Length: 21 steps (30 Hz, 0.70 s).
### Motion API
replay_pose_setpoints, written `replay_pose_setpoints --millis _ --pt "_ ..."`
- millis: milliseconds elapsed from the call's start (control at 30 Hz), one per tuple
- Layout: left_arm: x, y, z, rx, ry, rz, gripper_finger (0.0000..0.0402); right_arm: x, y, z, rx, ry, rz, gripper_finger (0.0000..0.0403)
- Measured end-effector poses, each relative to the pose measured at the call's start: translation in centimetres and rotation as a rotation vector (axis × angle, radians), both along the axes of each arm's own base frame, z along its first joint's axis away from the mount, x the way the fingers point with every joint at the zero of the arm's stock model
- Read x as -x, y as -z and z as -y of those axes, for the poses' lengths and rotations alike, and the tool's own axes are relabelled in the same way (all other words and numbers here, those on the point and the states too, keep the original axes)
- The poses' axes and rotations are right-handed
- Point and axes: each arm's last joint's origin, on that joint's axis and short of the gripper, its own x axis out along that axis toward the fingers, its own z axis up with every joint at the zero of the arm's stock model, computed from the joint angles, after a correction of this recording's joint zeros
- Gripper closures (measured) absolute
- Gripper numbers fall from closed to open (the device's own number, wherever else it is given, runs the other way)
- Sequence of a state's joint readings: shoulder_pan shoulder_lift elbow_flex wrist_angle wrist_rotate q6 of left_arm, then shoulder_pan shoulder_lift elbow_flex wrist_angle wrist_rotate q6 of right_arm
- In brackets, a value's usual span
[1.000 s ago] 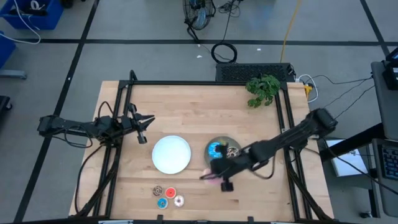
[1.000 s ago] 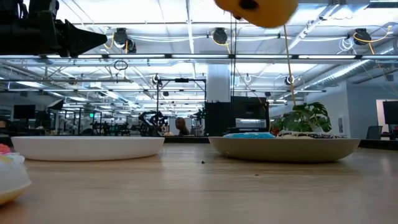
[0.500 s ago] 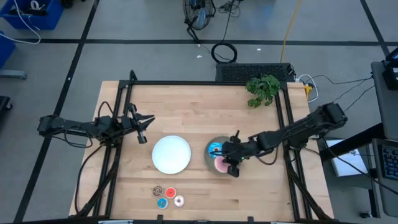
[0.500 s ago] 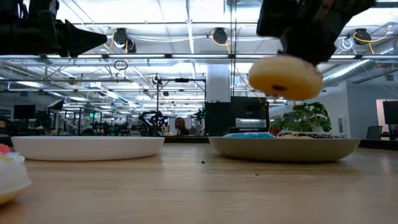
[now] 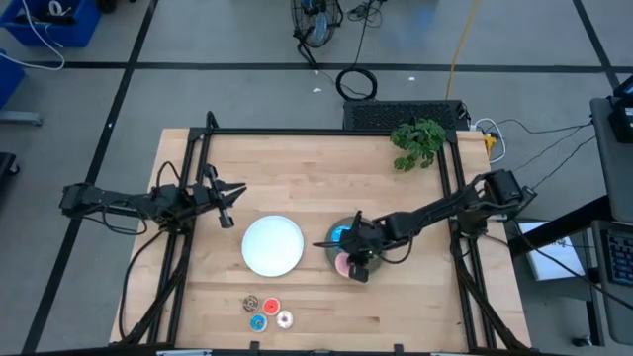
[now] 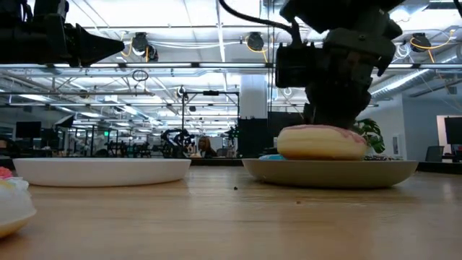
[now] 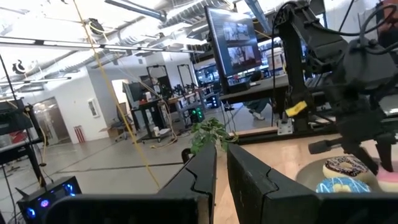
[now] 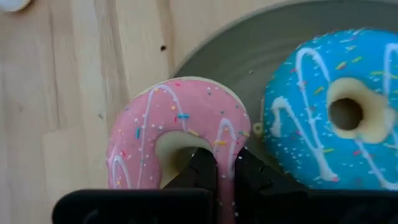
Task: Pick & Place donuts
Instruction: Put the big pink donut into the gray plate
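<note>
- The bench [image 5: 316,168], a pale wooden top in a dark frame, is seen with a green plant [image 5: 417,141] at its far right corner.
- The white plate [image 5: 273,245] is set near the middle of the bench, and the grey plate [image 5: 336,257] just to its right.
- The right gripper [image 5: 358,265] is lowered over the grey plate, clenched on the rim of the pink donut [image 8: 177,140], which rests on the plate's near edge.
- The left gripper [image 5: 226,206] is held above the bench's left side, its fingers nearly together and grasping nothing.
- The blue donut [image 8: 339,112] and the dark sprinkled donut [image 7: 347,166] lie on the grey plate beside the pink one.
- Four tiny donuts [image 5: 265,311] are grouped near the bench's front edge.
</note>
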<state>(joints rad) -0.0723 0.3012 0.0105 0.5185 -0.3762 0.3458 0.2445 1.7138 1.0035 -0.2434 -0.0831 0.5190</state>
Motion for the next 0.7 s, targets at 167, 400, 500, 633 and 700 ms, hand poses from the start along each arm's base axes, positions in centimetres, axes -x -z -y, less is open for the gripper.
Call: replay_pose_setpoints --millis 167,400,500,633,700 --pt "0.0 0.0 0.0 -0.011 -0.008 -0.003 0.0355 -0.1 1.0 0.2 -0.026 -0.012 -0.050 0.0394" --pt "0.0 0.0 0.0 -0.006 -0.020 -0.003 0.0355 -0.3 1.6 0.5 -0.023 -0.010 -0.071 0.0386" --pt "0.0 0.0 -0.1 -0.003 -0.019 -0.002 0.0355 -0.3 1.3 0.5 -0.011 -0.033 -0.053 0.0366" --pt "0.0 0.0 -0.1 -0.003 -0.019 -0.001 0.0355 -0.3 1.3 0.5 -0.001 -0.052 -0.041 0.0333" --pt "0.0 0.0 -0.1 -0.003 -0.019 -0.002 0.0355 -0.3 1.3 0.5 -0.005 -0.047 -0.043 0.0314"
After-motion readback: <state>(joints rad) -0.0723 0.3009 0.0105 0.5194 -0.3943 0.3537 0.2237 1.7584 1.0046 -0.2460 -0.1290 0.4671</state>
